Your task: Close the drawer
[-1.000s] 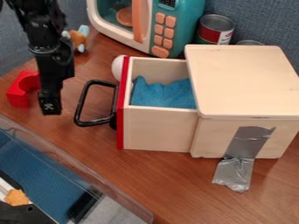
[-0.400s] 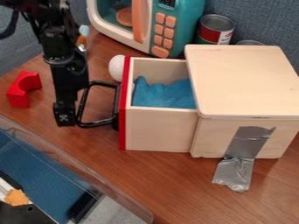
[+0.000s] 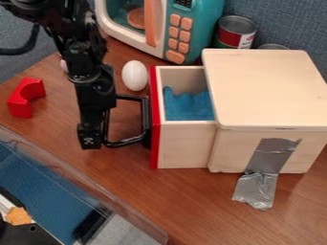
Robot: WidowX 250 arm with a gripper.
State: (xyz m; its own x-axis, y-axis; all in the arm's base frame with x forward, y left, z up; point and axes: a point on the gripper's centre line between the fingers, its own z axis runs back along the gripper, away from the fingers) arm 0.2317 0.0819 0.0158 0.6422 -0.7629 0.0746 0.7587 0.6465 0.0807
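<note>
Seen from the camera, at the lower left of your hand (image 3: pixel 89 141), you have a clear rim (image 3: pixel 60 171) with a blue surface (image 3: pixel 37 191) inside it and an orange-brown piece (image 3: pixel 17 216) in the corner. Left of your hand and a little farther back, a red arched block (image 3: pixel 26 97) stands on the worktop (image 3: pixel 185 206). Your hand hangs down at the left end of the black handle (image 3: pixel 131 141), overlapping it; you can't tell whether the two touch, or whether your hand is wide or narrow. Behind and right of your hand is a white egg-shaped thing (image 3: pixel 135 75), with a teal toy microwave (image 3: pixel 207 24) farther back. Just right of your hand, past the handle, comes the red front (image 3: pixel 155 155) of the drawer (image 3: pixel 185 146). The drawer is partly out, its opening towards your hand's side of the wooden box (image 3: pixel 265 86), and blue cloth (image 3: pixel 188 106) lies in it. Well to the right and behind your hand, you have a can (image 3: pixel 236 31). Lower down on that side, silver tape (image 3: pixel 258 186) runs from the box onto the worktop. Farthest right, a second can (image 3: pixel 275 47) peeks over the box's back edge.
</note>
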